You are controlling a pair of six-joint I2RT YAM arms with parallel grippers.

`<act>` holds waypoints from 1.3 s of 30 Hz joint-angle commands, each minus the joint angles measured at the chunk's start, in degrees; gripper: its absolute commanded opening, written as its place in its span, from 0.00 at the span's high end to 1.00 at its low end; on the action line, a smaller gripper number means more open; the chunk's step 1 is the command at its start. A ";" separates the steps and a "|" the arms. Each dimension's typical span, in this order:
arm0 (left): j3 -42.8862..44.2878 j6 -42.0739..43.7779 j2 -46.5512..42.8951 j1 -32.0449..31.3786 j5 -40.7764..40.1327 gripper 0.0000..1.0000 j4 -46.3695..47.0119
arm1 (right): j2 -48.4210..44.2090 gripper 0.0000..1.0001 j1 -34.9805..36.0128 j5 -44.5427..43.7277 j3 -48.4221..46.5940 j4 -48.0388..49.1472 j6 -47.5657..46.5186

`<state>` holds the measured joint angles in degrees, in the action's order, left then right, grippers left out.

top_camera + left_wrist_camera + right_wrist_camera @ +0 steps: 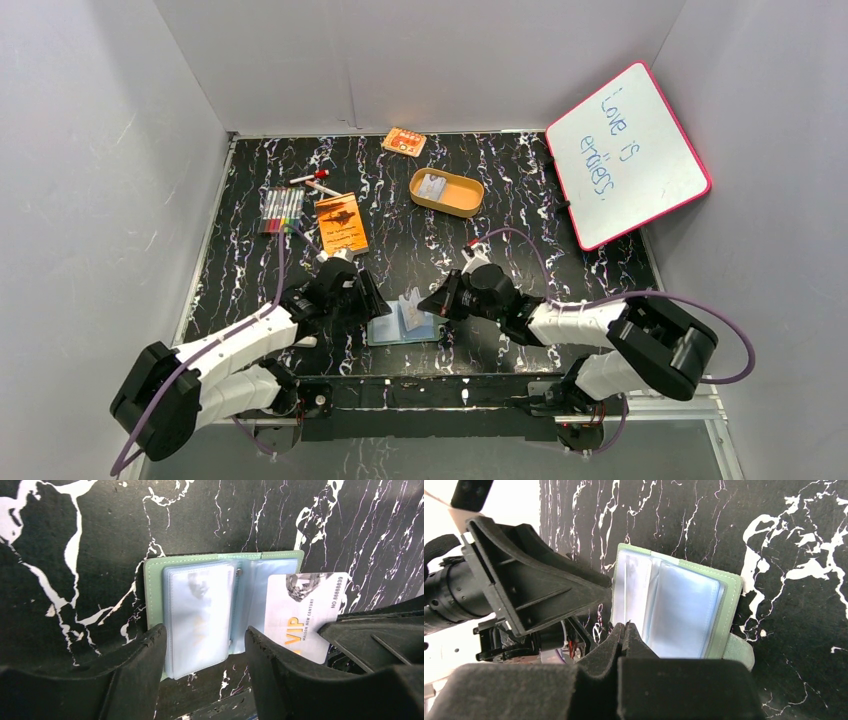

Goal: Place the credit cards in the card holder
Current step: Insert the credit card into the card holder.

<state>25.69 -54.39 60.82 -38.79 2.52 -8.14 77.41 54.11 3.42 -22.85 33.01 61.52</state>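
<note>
Starting at the near edge of the table [520, 225], you have the card holder [200, 610] lying open and flat between the two arms, clear pockets up. Your left gripper [205, 636] stands partly open with nothing in it, its fingers straddling the stack of pockets on its own side. Your right gripper [624, 630] is closed, and in the left wrist view it seems to pinch the outer edge of a credit card [300, 615]. The card's long axis runs along the holder's spine, with its free end over the pockets on the right arm's side. Whether it has entered a sleeve I cannot tell. The push, I judge, falls to the right arm. Toward the far edge, other credit cards [432, 186] lie in the tan tray [470, 206].
</note>
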 commanded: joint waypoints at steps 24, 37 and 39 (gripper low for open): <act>-2.73 -1.35 0.50 -0.12 -4.63 0.57 -4.22 | 9.35 1.00 3.40 -3.04 -0.32 9.35 3.65; -4.99 -2.56 -0.64 -0.11 -4.03 0.64 -3.18 | 12.77 1.00 5.81 -7.58 0.56 11.71 8.75; -5.25 -2.72 -0.98 -0.11 -4.02 0.65 -3.20 | 13.07 1.00 5.91 -8.33 0.81 12.31 9.26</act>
<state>22.52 -56.66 60.34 -38.79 -1.52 -9.37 89.52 59.44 -1.76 -22.76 42.09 68.97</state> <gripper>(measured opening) 0.356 0.013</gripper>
